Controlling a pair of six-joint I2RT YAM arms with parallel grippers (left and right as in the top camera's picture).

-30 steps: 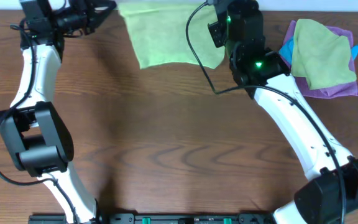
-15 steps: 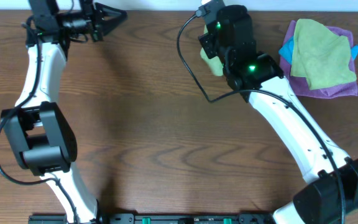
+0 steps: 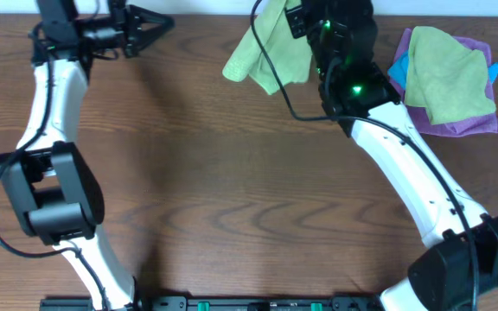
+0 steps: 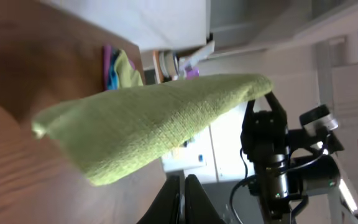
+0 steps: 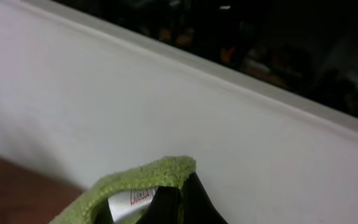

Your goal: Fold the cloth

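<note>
I judge this to be the pick-up-and-spread step, with no fold made: the work is in the air, bunched, and not laid flat. Farthest left, my left gripper (image 3: 156,21) hovers above the far edge of the table (image 3: 232,173), well apart from everything. Its fingers (image 4: 188,198) are drawn together to a narrow point with nothing between them, aimed toward the hanging fabric.

To the right of it, the cloth (image 3: 266,52) dangles in a loose lime-green drape. Its lower corner droops toward the wood near the far edge; whether that corner touches the surface I cannot tell.

Just right of that, my right gripper (image 5: 178,200) pinches the top edge of the cloth, clamped right beside the small white tag (image 5: 132,198), and carries all its weight.

As I see it, the next move calls for bringing the fabric down and drawing it across the bare middle of the table so it lies open. Alternatively my left fingers could part and take a second corner, so the two of us can stretch it. A one-corner hold lets soft towelling twist, so it may land crumpled.

Farthest right sits a pile I should leave alone: a duller yellow-green cloth (image 3: 448,73) on top of a purple cloth (image 3: 465,123), with something blue (image 3: 399,69) peeking out at its left side
</note>
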